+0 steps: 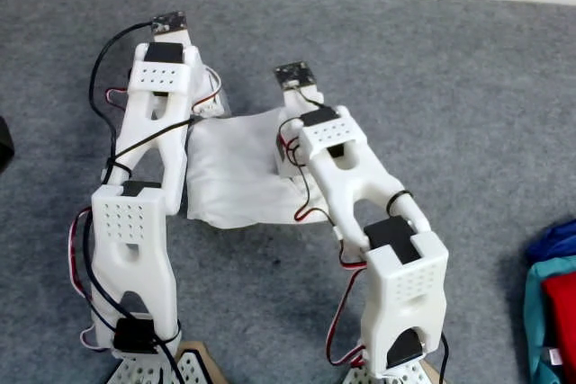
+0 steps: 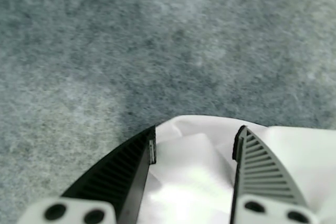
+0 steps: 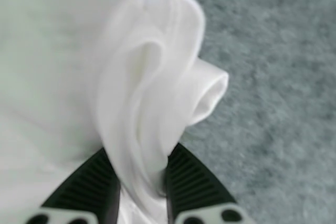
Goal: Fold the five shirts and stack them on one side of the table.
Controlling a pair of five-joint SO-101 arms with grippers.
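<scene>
White fabric shirt (image 1: 236, 177), folded into a flat, roughly square bundle on the grey felt tabletop (image 1: 450, 87) between both arms.
Right jaws pinch a bunched fold of it tight; left jaws stand apart, straddling its edge without gripping.

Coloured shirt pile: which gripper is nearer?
Right. The right gripper grips the white shirt on its edge facing the coloured shirt pile; the left gripper is at the opposite corner.

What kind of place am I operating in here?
Probably a robot-training bench: grey carpet-like tabletop, two white arms mounted at its near edge, a white shirt between them, coloured shirts piled at one side.
</scene>
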